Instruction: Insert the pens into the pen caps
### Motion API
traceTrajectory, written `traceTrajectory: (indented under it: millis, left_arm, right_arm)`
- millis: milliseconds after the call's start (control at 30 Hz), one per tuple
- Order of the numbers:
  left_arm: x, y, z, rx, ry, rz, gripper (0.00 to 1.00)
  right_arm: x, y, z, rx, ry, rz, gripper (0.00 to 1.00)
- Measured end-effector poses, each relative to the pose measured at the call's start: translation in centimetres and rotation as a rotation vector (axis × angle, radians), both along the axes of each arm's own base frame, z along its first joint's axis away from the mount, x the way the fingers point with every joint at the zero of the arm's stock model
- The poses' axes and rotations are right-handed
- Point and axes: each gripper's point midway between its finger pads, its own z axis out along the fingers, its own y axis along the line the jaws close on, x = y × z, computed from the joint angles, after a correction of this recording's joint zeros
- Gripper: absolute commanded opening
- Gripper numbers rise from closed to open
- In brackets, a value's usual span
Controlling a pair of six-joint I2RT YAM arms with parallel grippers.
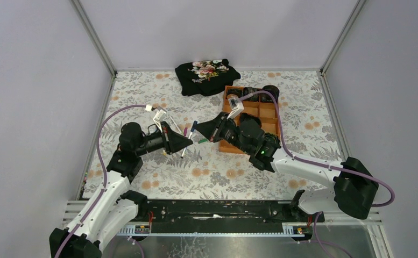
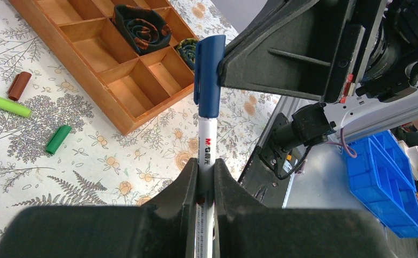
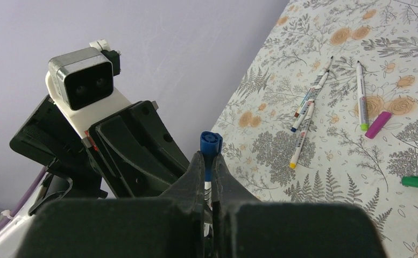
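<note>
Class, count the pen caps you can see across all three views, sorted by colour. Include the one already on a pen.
Blue cap, on the pen: 1
Dark red cap: 1
Light green cap: 1
Dark green cap: 1
Magenta cap: 1
Total: 5

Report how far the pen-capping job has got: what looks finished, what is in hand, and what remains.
Done: no finished pen shows on the table. In hand: the left gripper grips a white pen, the right gripper the blue cap, already over its tip. Left: several loose pens, plus magenta cap, dark red cap, light green cap and dark green cap, lie unpaired.
</note>
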Motion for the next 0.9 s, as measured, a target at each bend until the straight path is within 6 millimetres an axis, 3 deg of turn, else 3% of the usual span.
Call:
traceTrajectory:
  millis: [33,167,267,433,700,900]
  left_arm:
    - [0.0,0.0,0.0,0.000,-0.001,0.000,0.00]
    - [0.0,0.1,0.0,0.000,-0.003,0.006,0.00]
    - [0.2,0.2,0.2,0.000,-0.016,0.019,0.00]
    - [0.4,0.3,0.2,0.002,-0.020,0.030,0.00]
    - [0.4,0.3,0.2,0.002,-0.020,0.031,0.00]
    - [0.4,0.3,0.2,0.002,-0.021,0.031,0.00]
  right_arm:
    - [0.0,0.1,0.1,0.003,-0.003,0.001,0.06]
    - [-0.1,0.2,-0.1,-0.004,-0.007,0.006,0.56]
    - [-1.2,0.5,-1.1,-0.047,0.005,0.033,0.71]
    - [-0.8,-0.1,-1.8,-0.134,0.005,0.030,0.74]
    - [3.1,-1.8,2.0,-0.119,-0.036,-0.033,0.69]
    - [3.7,-0.1,3.7,-0.111,-0.062,0.026,0.64]
